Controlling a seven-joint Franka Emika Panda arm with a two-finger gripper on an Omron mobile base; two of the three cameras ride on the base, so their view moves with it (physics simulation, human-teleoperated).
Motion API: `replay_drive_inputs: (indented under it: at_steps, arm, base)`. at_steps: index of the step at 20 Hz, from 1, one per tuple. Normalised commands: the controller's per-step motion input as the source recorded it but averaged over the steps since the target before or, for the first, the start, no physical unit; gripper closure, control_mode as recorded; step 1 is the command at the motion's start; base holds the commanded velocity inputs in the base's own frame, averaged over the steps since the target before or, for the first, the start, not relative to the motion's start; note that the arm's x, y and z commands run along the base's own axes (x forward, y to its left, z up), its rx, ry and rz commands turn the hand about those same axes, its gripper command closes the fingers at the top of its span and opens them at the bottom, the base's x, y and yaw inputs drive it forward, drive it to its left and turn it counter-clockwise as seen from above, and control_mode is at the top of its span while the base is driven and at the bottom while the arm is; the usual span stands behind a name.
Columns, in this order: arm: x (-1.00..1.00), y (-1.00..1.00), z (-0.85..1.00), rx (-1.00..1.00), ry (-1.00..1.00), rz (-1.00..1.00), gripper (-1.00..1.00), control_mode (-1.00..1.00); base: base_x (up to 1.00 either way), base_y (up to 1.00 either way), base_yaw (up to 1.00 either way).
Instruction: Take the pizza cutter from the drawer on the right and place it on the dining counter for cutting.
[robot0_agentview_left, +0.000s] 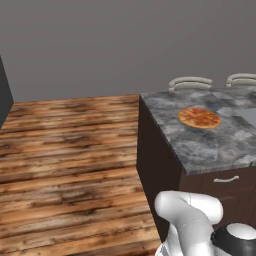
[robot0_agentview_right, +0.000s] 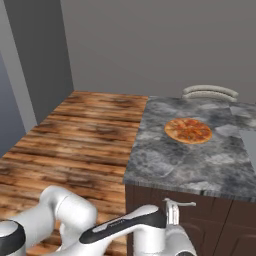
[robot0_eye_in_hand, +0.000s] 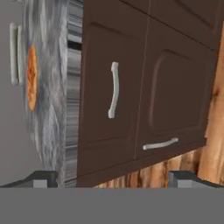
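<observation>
The drawer (robot0_eye_in_hand: 96, 109) is shut, a dark brown front under the stone edge with a small silver handle (robot0_eye_in_hand: 113, 89). This handle also shows in the base views (robot0_agentview_left: 226, 179) (robot0_agentview_right: 179, 203). My gripper (robot0_eye_in_hand: 113, 181) faces the drawer front from a short way off, open, its dark fingertips (robot0_eye_in_hand: 41, 179) wide apart and nothing between them. The hand view is rolled on its side. The dining counter (robot0_agentview_left: 210, 145) (robot0_agentview_right: 165, 165) is a grey marbled slab. The pizza cutter is hidden.
A round orange pizza (robot0_agentview_left: 199, 117) (robot0_agentview_right: 188, 130) (robot0_eye_in_hand: 32, 78) lies on the slab. A cabinet door with its own handle (robot0_eye_in_hand: 159, 143) sits below the drawer. Pale chair backs (robot0_agentview_left: 190, 82) (robot0_agentview_right: 210, 92) stand behind the counter. Wooden floor (robot0_agentview_left: 70, 160) spreads to the left.
</observation>
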Motion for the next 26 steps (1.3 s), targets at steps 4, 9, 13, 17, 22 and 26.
replay_drive_inputs:
  at_steps: [4,9,13,17,22,26]
  arm:
    - [0.43,-0.75,-0.51,0.15,-0.02,-0.17,-1.0,-1.0]
    - [0.48,-0.07,-0.56,0.14,0.0,-0.03,-1.0,-1.0]
    - [0.25,-0.07,-0.42,0.22,-0.09,0.08,-1.0,-1.0]
    - [0.24,-0.1,-0.12,0.12,-0.2,0.07,-1.0,-1.0]
    - [0.16,0.0,-0.21,0.02,-0.28,0.1,-1.0,-1.0]
    - [0.31,0.0,-0.08,0.0,-0.29,0.01,-1.0,-1.0]
  base:
    - [0.0,0.0,0.0]
    - [0.0,0.0,0.0]
    - [0.0,0.0,0.0]
    - [0.0,0.0,0.0]
    - [0.0,0.0,0.0]
    - [0.0,0.0,0.0]
